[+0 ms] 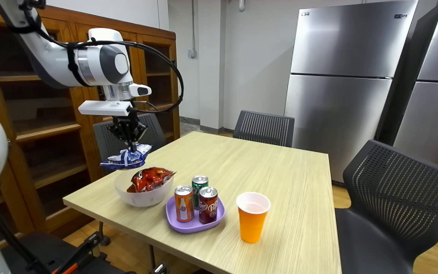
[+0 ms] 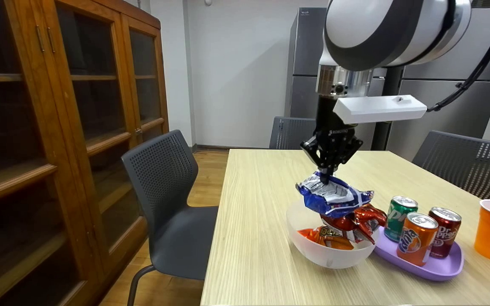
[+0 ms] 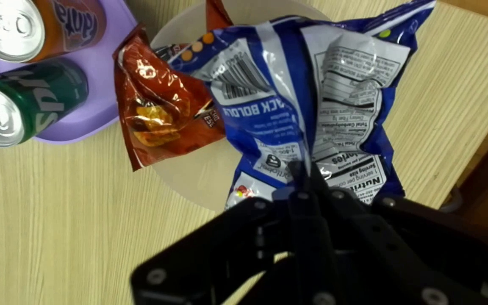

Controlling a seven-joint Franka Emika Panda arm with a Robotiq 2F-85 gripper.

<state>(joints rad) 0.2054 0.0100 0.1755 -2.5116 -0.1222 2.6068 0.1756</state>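
Overhead, a blue bag [image 2: 334, 199] hung gripped above a pale bowl [image 2: 332, 258]

Inside the pale bowl lay a red bag [image 1: 150, 179], one corner jutting past the rim, and, in an exterior view, an orange packet [image 2: 328, 240]. Just beside the bowl, a purple tray [image 1: 188, 227] carried three upright cans: an orange can [image 1: 184, 205], a green can [image 2: 396, 217] and a dark red can [image 1: 208, 208]. An orange cup [image 1: 252, 224] stood near the tray on a wood-grained table [image 1: 280, 171].

The robot arm [image 1: 67, 68] reached over the table, wrist bent so the gripper [image 2: 325, 177] pointed straight down, its jaws clamped on a pinched fold of the blue bag. Whether it touched the red bag could not be told.

Upside down in the wrist view, the blue bag's white panels read “Serving size” and “Total Carbohydrate”. The red bag gave the fragments “CHO” and “ESE”. “Fanta” marked the orange can, “Dr Pepper” the dark red can, part of “Sprite” the green can; the gripper bore “ROBOTIQ”.
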